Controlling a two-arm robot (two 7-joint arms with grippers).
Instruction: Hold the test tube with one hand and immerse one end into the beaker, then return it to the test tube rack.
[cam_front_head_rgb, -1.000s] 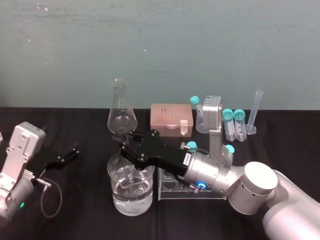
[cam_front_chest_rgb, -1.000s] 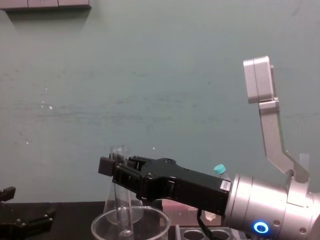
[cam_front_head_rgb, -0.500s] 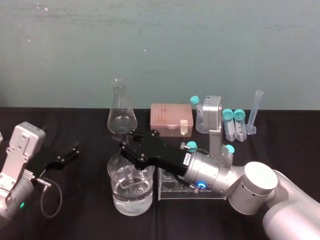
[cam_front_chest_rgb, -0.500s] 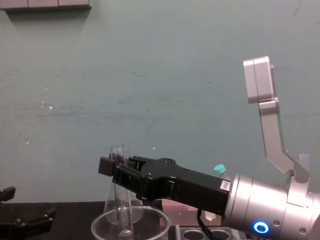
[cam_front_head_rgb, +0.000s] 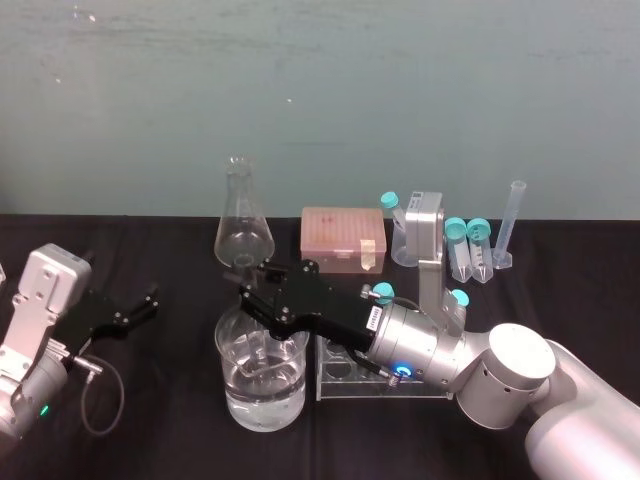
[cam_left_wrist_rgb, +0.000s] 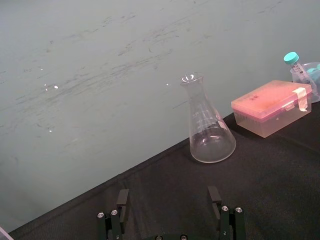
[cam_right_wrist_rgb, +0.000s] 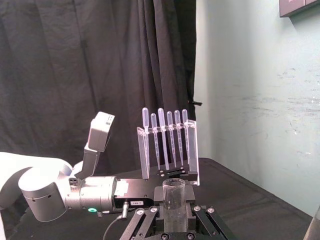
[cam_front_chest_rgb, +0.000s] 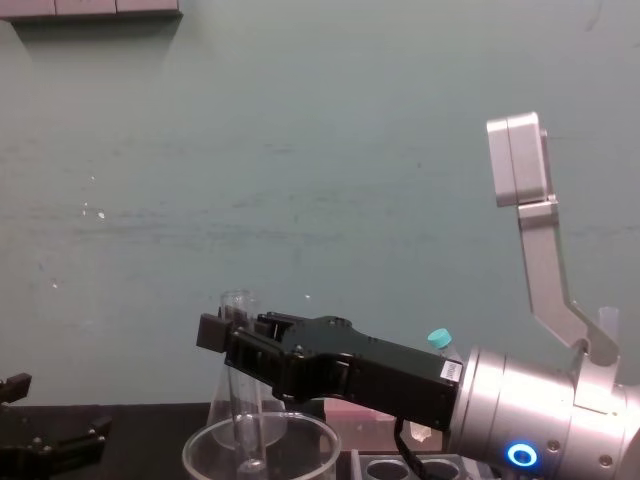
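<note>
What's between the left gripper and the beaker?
Nothing, just bare black table between left gripper and beaker, in the head view.

A pink box (cam_front_head_rgb: 342, 241) sits at the back of the black tabletop (cam_front_head_rgb: 150, 400). A clear conical flask (cam_front_head_rgb: 243, 225) stands just left of it. Teal-capped tubes (cam_front_head_rgb: 468, 250) and a slim graduated cylinder (cam_front_head_rgb: 512, 225) stand to its right.

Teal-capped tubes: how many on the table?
5 tubes: one right of the pink box, two beside the graduated cylinder, two by the rack behind the right arm; others may be hidden.
</note>
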